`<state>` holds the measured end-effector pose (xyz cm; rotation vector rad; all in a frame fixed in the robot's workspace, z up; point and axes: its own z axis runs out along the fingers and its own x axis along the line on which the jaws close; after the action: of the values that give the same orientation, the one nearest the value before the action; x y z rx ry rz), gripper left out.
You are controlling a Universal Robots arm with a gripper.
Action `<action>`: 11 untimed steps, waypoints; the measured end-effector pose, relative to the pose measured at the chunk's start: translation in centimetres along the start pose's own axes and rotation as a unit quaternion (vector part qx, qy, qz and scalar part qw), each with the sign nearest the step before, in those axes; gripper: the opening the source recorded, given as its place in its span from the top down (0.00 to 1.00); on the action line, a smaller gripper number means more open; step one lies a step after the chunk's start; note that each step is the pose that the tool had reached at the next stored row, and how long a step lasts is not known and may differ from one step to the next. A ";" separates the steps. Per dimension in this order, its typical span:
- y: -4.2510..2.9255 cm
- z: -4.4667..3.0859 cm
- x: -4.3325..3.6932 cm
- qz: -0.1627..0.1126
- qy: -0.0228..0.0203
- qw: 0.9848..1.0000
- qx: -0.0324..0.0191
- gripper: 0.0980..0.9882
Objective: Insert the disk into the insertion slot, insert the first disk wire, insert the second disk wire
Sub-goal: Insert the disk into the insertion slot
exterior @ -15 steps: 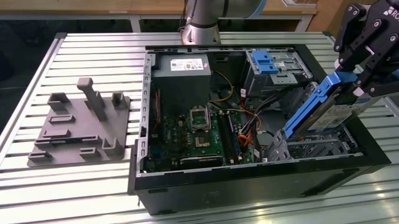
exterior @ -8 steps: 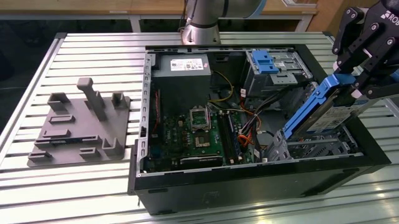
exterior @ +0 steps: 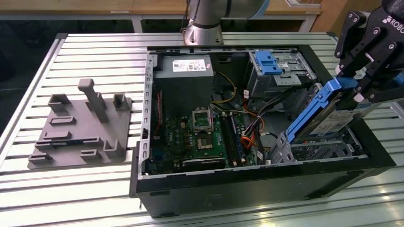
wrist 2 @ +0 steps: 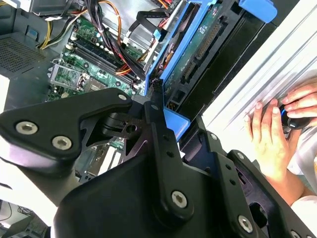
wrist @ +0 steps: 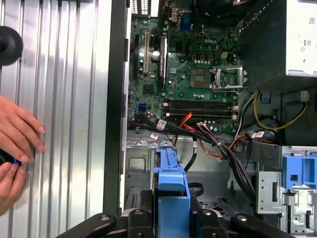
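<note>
A slatted aluminium table [exterior: 94,52] carries an open black computer case [exterior: 252,177] lying on its side. Outside the case, toward the exterior view's left, a grey plastic fixture plate [exterior: 75,137] with upright posts lies on the table.

Inside the case:
- A green motherboard [exterior: 196,137] covers the floor.
- A grey power supply box [exterior: 186,66] with a white label sits at the far wall.
- A taller grey metal cage [exterior: 281,78] stands in the far corner toward the exterior view's right, with a blue plastic latch [exterior: 268,62] on top.
- A loose bundle of black, red and orange wires [exterior: 252,127] runs between the motherboard and the two cages.
- The insertion slot [exterior: 319,150], a low box of silver-grey perforated sheet metal, fills the near corner toward the exterior view's right.

The disk [exterior: 315,113], a flat silver drive in a bright blue plastic frame, stands steeply tilted over that slot. Its lower end is down at the slot's opening and its blue handle end rises above the case rim.

The black gripper [exterior: 351,87] has its fingers around the handle end.

In the first wrist view, a person's hands [wrist: 17,131] rest on the table just outside the case wall.
</note>
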<state>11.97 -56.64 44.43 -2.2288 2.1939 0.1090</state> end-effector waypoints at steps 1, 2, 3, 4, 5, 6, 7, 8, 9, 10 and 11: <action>0.00 0.08 0.00 0.000 0.000 1.000 0.000 0.70; -0.01 0.16 0.01 0.000 0.000 1.000 0.000 0.70; -0.01 0.25 0.01 0.000 0.000 1.000 0.000 0.70; -0.01 0.34 0.02 0.000 0.000 1.000 0.000 0.70; -0.02 0.45 0.03 0.000 0.000 1.000 0.000 0.70; -0.02 0.56 0.04 0.000 0.000 1.000 0.000 0.70; -0.02 0.67 0.05 0.000 0.000 1.000 0.000 0.70; -0.03 0.78 0.06 0.000 0.000 1.000 0.000 0.70; -0.03 0.89 0.07 0.000 0.000 1.000 -0.001 0.70; -0.04 1.01 0.08 0.000 0.000 1.000 -0.001 0.70; -0.04 1.11 0.09 0.000 0.000 1.000 -0.001 0.70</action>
<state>11.97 -56.67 43.32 -2.2295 2.1946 0.1105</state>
